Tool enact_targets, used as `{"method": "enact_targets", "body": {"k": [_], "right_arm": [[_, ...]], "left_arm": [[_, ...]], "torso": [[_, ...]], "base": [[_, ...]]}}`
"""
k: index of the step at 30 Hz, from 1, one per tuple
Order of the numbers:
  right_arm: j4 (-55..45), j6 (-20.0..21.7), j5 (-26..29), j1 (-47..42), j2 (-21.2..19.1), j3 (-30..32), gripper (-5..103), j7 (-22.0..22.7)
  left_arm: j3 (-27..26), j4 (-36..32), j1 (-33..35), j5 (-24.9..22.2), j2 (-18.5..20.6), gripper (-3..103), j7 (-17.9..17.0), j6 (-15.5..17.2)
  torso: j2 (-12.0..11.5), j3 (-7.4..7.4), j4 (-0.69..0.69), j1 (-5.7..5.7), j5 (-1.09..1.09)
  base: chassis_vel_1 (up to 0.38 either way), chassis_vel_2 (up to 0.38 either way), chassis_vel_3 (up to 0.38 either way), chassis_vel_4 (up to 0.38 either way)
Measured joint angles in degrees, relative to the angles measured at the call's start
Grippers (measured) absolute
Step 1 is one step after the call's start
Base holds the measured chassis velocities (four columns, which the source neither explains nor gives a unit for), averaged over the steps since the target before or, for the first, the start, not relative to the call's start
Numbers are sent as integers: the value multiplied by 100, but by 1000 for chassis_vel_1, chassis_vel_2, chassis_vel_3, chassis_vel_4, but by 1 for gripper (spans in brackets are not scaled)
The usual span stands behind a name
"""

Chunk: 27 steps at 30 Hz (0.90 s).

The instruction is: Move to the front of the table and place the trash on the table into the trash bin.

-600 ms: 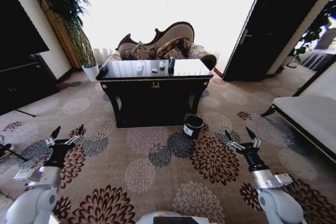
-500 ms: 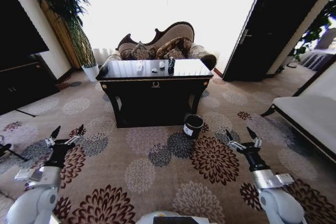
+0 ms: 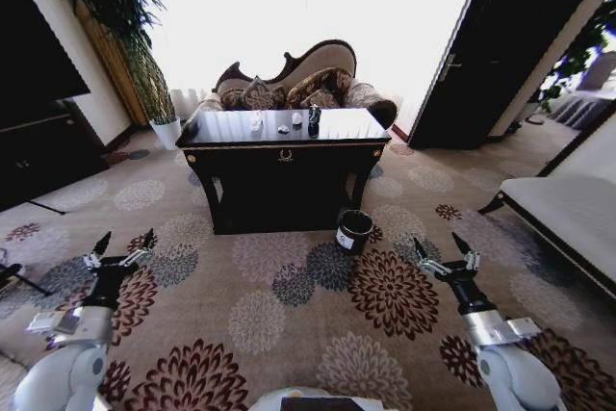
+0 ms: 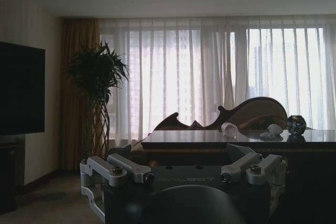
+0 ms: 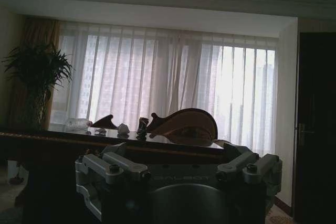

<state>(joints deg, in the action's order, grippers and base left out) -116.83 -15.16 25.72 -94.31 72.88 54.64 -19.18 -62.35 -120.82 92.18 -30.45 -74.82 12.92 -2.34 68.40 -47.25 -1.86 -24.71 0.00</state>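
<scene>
The dark glossy table point(image 3: 346, 126) with a gold emblem stands ahead across the carpet. On its top lies the trash: a white paper wad point(image 3: 256, 123), a second wad point(image 3: 296, 118), a small whitish bit point(image 3: 283, 129) and a shiny dark can point(image 3: 314, 115). The black trash bin point(image 3: 354, 231) stands on the floor by the table's front right leg. My left gripper point(image 3: 122, 244) and right gripper point(image 3: 443, 248) are low and near, both open and holding nothing. The left wrist view has its gripper point(image 4: 184, 169) before the table point(image 4: 210, 139), a wad point(image 4: 229, 128) and the can point(image 4: 296, 124).
A curved sofa point(image 3: 308, 79) with cushions sits behind the table. A tall potted plant point(image 3: 125, 16) and a dark cabinet point(image 3: 38, 141) are at the left. A dark door point(image 3: 500, 55) and a pale bench point(image 3: 568, 214) are at the right. Patterned carpet lies between me and the table.
</scene>
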Motion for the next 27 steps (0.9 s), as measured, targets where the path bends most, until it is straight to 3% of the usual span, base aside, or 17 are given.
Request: {"method": "enact_targets", "body": {"k": [12,20,27], "right_arm": [[-68,-5,72,7,-3,25,100,-27],[-454,208,123,-35,-112,276,100,63],[-683,284,176,-74,-129,348,100,88]], "left_arm": [[-132,-112,40,-36,15,100,44,5],[-255,-535,106,-298,52,100,-263,504],[-319,-566,80,-280,105,100,-284,575]], "torso": [[0,0,0,1,0],[1,1,-1,2,0],[1,0,0,2,0]], "base": [[0,0,0,0],[-86,87,93,-93],[-197,203,190,-205]]}}
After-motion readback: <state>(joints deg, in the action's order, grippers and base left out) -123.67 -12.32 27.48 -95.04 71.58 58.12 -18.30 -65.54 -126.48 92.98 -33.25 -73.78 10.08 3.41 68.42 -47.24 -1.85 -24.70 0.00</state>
